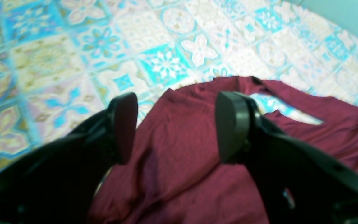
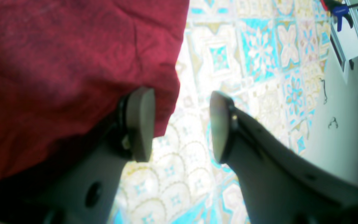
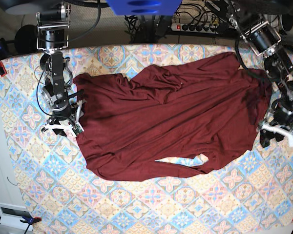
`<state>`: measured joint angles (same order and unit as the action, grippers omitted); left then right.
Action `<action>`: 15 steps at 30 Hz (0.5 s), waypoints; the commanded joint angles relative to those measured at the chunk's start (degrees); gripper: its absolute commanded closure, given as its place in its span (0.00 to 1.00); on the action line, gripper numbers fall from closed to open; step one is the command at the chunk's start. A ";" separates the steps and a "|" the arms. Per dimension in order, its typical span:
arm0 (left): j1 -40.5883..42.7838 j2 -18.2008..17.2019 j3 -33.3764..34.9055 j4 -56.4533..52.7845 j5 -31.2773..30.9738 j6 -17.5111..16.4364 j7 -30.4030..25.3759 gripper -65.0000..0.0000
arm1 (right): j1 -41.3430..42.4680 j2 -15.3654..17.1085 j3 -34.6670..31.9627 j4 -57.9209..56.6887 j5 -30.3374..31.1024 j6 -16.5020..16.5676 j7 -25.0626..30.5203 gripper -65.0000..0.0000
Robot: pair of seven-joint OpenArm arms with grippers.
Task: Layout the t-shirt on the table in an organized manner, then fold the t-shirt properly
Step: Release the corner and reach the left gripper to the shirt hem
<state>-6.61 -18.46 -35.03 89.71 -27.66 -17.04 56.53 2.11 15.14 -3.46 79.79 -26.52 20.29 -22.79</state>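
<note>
The thin maroon t-shirt [image 3: 171, 122] lay rumpled mid-frame on the pastel floral-tiled surface [image 3: 136, 209], both arms' fingers [image 1: 123, 127] [image 2: 141, 124] spread, pinching nothing.

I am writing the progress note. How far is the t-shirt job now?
Done: the t-shirt lies mostly spread on the table, though wrinkled. In hand: left end effector and right end effector are open at opposite edges, holding nothing. Left: smoothing, then all folds.
</note>
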 commanded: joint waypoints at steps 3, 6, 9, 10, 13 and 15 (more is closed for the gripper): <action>-7.06 -0.22 2.81 -7.91 3.26 -0.33 -1.54 0.41 | 1.28 0.56 0.26 1.49 0.19 0.23 1.03 0.57; -12.77 0.30 5.97 -17.05 7.13 -0.33 -5.32 0.41 | 1.10 -0.85 0.61 1.57 0.19 3.93 1.03 0.57; -17.52 0.39 12.21 -26.20 11.35 -0.33 -11.74 0.41 | 0.84 -1.73 0.26 3.51 0.19 4.89 0.94 0.57; -19.01 0.57 14.85 -29.36 12.58 -0.24 -14.20 0.41 | 0.75 -1.82 0.26 4.21 0.19 4.89 0.94 0.57; -23.15 2.41 19.69 -37.36 15.92 -0.24 -18.51 0.41 | -0.48 -1.91 0.17 5.00 0.19 4.98 -0.03 0.57; -26.31 3.03 22.15 -42.81 18.74 -0.24 -21.06 0.41 | -0.92 -1.91 0.17 5.53 0.19 4.98 -0.29 0.57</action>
<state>-30.70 -14.28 -12.67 45.84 -8.47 -17.50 36.73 0.47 12.69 -3.53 84.09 -26.74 25.47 -24.21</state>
